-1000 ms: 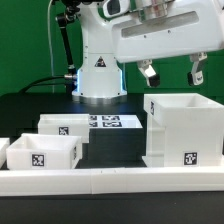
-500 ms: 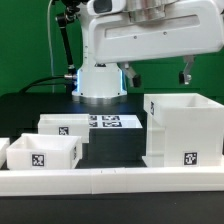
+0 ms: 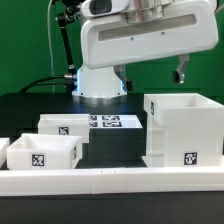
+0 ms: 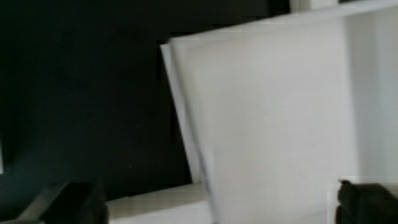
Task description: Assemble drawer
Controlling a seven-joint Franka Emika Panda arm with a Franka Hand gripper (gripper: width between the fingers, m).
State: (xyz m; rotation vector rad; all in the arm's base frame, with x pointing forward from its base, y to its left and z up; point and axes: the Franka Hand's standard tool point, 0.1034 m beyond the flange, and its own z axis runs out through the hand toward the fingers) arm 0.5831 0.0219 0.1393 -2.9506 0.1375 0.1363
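Note:
The tall boxy housing (image 3: pixel 185 130) stands open-topped at the exterior view's right. It fills much of the wrist view as a blurred white wall (image 4: pixel 267 110). Two smaller trays lie at the exterior view's left: one near the front (image 3: pixel 40 155), one behind it (image 3: pixel 65 125). My gripper (image 3: pixel 151 72) hangs just above the housing's left edge. It is open and empty, with dark fingertips (image 3: pixel 180 70) spread wide. In the wrist view the gripper (image 4: pixel 214 205) has the housing's wall between its fingertips (image 4: pixel 63 205), just below them.
A long low white border bar (image 3: pixel 110 182) runs along the front edge. The marker board (image 3: pixel 108 122) lies flat between the far tray and the housing. The white robot base (image 3: pixel 98 75) stands behind it, on a black table.
The open gripper has moved toward the exterior view's left. The housing and both trays have not moved.

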